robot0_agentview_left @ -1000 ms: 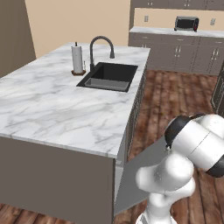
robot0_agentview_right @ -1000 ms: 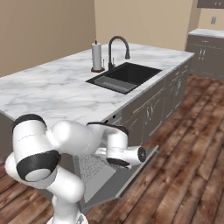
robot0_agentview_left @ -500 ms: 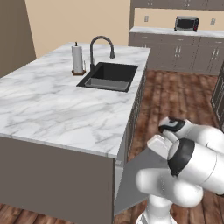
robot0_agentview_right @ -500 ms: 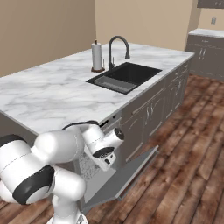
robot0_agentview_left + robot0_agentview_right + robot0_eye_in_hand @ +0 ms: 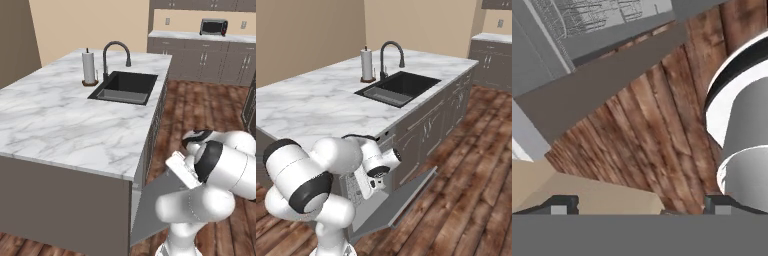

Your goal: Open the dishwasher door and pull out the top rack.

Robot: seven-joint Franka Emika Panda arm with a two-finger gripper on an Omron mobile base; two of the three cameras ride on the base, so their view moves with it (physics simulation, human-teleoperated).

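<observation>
The dishwasher door (image 5: 401, 199) is a plain grey panel that hangs about half open, tilted out from the end of the island; it also shows as a slanted grey slab (image 5: 150, 205) and as a grey band (image 5: 602, 82). Behind it, inside the opening, sits the top rack (image 5: 597, 15), a silvery wire grid, partly visible beside my arm (image 5: 354, 189). My gripper (image 5: 641, 206) is open with nothing between its widely spread fingertips. It hovers over the door and the wooden floor, just in front of the opening (image 5: 374, 183), touching neither.
The marble island top (image 5: 65, 120) carries a black sink (image 5: 125, 86), a faucet and a paper towel roll (image 5: 89, 67). Handled grey cabinet doors (image 5: 428, 132) run along the island's side. Wooden floor (image 5: 471, 190) lies open to the right. My own bulky arm crowds the door.
My arm has folded in and the hand has swung back toward the dishwasher opening. The door's tilt is the same as before.
</observation>
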